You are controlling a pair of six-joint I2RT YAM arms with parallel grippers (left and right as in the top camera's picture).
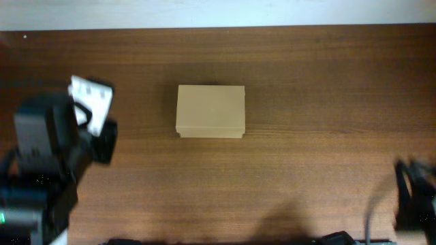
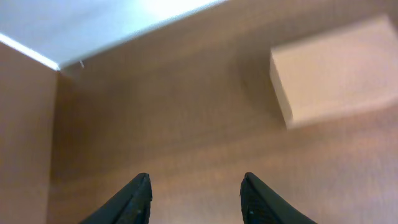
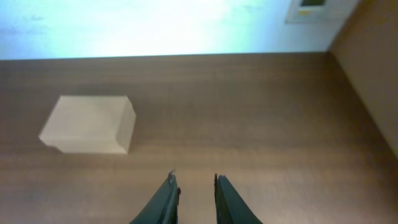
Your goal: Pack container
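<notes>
The container [image 1: 210,109] is a plain tan cardboard box with its flap lid down, in the middle of the wooden table. It also shows in the left wrist view [image 2: 339,71] at the upper right and in the right wrist view [image 3: 87,123] at the left. My left gripper [image 2: 196,182] is open and empty above bare table, well left of the box; in the overhead view [image 1: 103,139] it is at the left edge. My right gripper [image 3: 196,182] has a narrow gap between its fingers and is empty, far right and in front of the box [image 1: 412,187]. Nothing else to pack is in view.
A white tag [image 1: 92,101] sits on the left arm. The table's far edge meets a pale wall [image 1: 218,12]. A brown side panel [image 2: 25,124] stands at the table's left end and another [image 3: 373,74] at its right end.
</notes>
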